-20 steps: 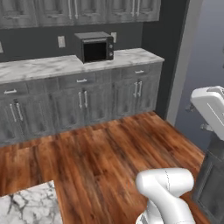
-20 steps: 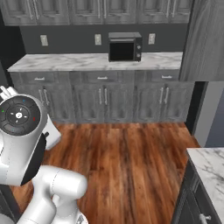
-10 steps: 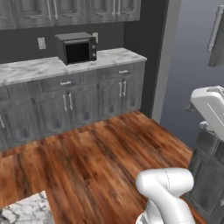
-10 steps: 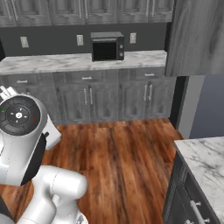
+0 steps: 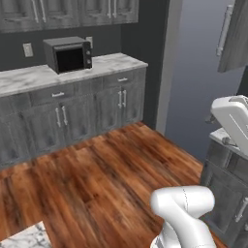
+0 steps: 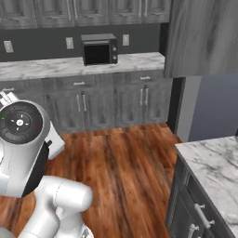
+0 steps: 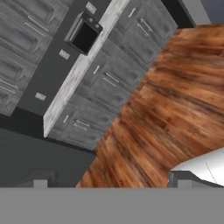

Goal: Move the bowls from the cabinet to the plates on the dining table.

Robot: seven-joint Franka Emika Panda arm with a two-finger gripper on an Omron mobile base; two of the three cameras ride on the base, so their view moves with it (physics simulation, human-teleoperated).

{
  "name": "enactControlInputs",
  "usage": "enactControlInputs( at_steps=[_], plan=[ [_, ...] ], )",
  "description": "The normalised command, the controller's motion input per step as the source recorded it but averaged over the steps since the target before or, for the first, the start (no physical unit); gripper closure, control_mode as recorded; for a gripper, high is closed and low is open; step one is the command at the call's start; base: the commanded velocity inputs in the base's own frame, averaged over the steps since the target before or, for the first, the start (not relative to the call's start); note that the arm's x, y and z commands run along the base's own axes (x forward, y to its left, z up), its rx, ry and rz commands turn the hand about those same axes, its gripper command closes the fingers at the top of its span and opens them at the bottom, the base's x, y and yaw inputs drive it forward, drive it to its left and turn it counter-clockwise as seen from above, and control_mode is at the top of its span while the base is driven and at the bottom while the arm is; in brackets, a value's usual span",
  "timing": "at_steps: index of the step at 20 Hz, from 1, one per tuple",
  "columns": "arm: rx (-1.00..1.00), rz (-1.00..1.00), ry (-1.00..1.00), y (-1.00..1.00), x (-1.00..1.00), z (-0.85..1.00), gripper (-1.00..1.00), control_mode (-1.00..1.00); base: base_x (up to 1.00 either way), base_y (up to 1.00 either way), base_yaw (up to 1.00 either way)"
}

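Observation:
In the hand view my gripper (image 7: 112,183) is open, its two dark fingertips (image 7: 40,183) far apart with nothing between them, looking down at wood floor and a far counter. The tall grey woodgrain cabinet (image 6: 204,37) fills the upper right of the right base view. In the left base view the cabinet (image 5: 238,36) shows at the upper right with a long silver bar handle (image 5: 224,29), door open. The bowls and the plates are out of view. A marble corner (image 5: 24,237) lies at the lower left; I cannot tell whether it is the dining table.
A marble counter (image 6: 56,67) over grey drawers runs along the back wall with a black microwave (image 6: 99,49) on it. Another marble top (image 6: 214,160) over grey drawers stands at the lower right. Wood floor (image 5: 106,174) lies open between them.
The whole picture has slid left in both base views, so the camera has turned right. The microwave counter drifted left and the tall cabinet came into view. The gripper stayed open.

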Motion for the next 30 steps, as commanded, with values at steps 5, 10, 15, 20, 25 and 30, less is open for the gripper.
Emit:
enactControlInputs(
  at_steps=[5,10,15,20,25,30],
  plan=[
    [0.0,0.0,0.0,0.0,0.0,0.0,-1.0,1.0,0.0,0.06,-0.22],
    [0.0,0.0,0.0,0.0,0.0,0.0,-1.0,1.0,0.0,0.01,-0.24],
    [0.0,0.0,0.0,0.0,0.0,0.0,-1.0,1.0,0.0,0.02,-0.24],
    [0.0,0.0,0.0,0.0,0.0,0.0,-1.0,1.0,0.0,0.01,-0.24],
    [0.0,0.0,0.0,0.0,0.0,0.0,-1.0,1.0,0.0,0.02,-0.24],
    [0.0,0.0,0.0,0.0,0.0,0.0,-1.0,1.0,0.0,0.02,-0.24]
  ],
)
